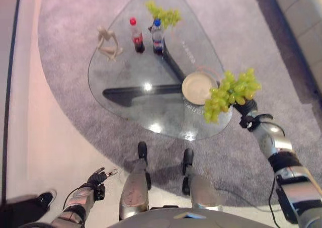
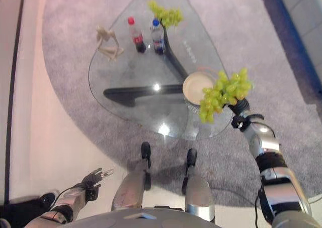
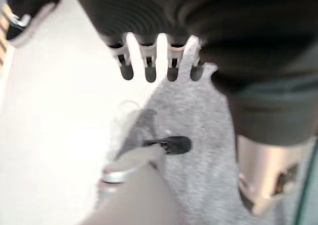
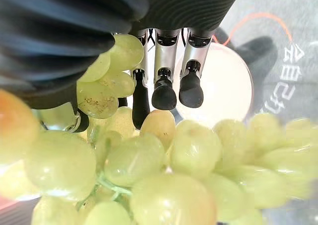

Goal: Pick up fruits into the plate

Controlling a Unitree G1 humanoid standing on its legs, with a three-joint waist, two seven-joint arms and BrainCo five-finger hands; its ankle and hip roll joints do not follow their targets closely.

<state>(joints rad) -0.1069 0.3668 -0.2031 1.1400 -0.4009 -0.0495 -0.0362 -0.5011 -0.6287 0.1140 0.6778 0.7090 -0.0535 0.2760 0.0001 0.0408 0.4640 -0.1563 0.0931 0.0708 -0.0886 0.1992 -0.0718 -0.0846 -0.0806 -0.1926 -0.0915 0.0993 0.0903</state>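
i'm holding one grape bunch [image 1: 230, 93] clamped in the right hand [image 4: 164, 81] beside the empty plate [image 1: 197, 87]; second bunch [image 1: 164, 14] waiting.

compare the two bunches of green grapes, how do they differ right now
The near grape bunch is held up in the right hand, fingers curled round it, beside the plate; the far grape bunch lies on the glass table behind the two bottles. The near bunch looks bigger and hangs down; the far one rests flat. Both are light green.
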